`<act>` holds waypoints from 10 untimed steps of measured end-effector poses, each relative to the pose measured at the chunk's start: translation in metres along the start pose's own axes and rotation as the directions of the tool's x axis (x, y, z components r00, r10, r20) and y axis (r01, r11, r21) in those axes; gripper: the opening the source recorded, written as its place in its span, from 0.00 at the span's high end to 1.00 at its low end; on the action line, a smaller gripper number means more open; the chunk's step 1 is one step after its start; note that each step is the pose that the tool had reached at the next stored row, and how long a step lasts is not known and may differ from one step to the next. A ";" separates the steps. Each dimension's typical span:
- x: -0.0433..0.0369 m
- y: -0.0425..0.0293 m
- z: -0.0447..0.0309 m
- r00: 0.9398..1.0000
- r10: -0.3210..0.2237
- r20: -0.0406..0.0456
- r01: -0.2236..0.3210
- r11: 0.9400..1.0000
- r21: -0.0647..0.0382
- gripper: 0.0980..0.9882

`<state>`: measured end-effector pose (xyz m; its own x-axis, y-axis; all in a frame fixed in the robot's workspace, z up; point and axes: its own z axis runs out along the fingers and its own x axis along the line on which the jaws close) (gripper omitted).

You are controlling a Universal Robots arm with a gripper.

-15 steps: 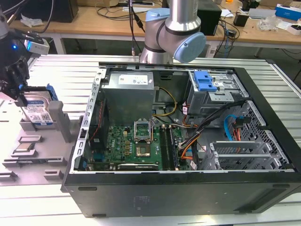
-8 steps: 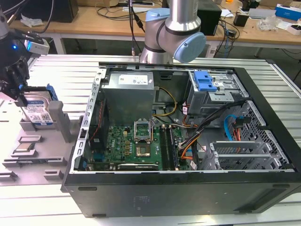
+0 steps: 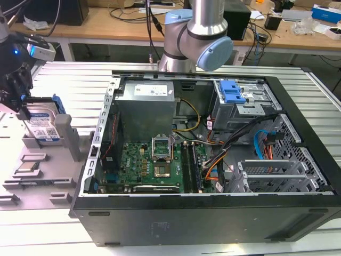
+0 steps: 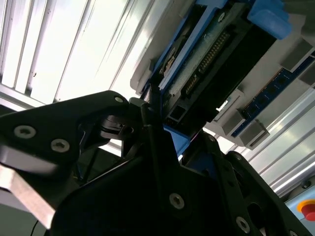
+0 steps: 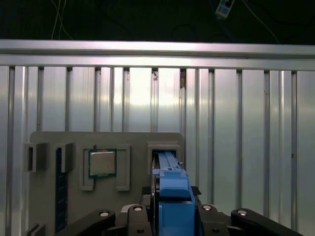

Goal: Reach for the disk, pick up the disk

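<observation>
The gripper point(image 3: 22, 109) hangs at the exterior view's far left, directly over the disk point(image 3: 43, 127), so the disk lies straight below it, not off to a side. The disk stands on edge in a slot of the grey holder point(image 3: 66, 136). In the first wrist view its blue-bracketed top edge runs lengthwise between the gripper's 2 black halves. The gripper has closed on the disk. The disk's lower part is sunk in the slot, and the gripper's body is cut off by the frame edge. Just beside it in the holder lies 1 processor chip point(image 5: 102, 163). Further off, the open computer case point(image 3: 213, 213) sits on the slatted table point(image 3: 69, 80).
</observation>
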<state>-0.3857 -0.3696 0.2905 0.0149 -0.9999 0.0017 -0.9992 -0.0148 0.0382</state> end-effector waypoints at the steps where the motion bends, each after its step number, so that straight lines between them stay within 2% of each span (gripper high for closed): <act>1: 0.0000 0.0000 -0.0019 1.000 0.000 0.000 0.000 1.000 0.000 0.70; 6: -0.0007 0.0003 -0.0132 1.000 0.000 0.000 0.000 1.000 0.000 0.70; 10: -0.0012 0.0004 -0.0185 1.000 0.000 0.000 0.000 1.000 0.000 0.70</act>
<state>-0.3854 -0.3684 0.3089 0.0149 -0.9999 0.0017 -0.9992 -0.0148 0.0382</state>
